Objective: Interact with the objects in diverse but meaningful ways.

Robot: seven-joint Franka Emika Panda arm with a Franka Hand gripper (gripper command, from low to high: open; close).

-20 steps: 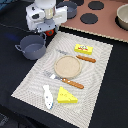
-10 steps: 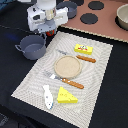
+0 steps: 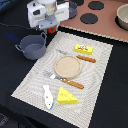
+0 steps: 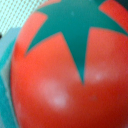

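The tomato is glossy red with a dark green star-shaped leaf top. The pot is grey. The cheese is yellow with darker holes; the block is yellow with a red label. The fish is white. The round board is tan. The mat is beige, finely striped. The worktop is black.

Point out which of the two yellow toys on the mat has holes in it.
The yellow cheese wedge, lying beside the white toy fish, has holes. The other one, the yellow rectangular block with a red label, has none and sits beyond the round wooden board.
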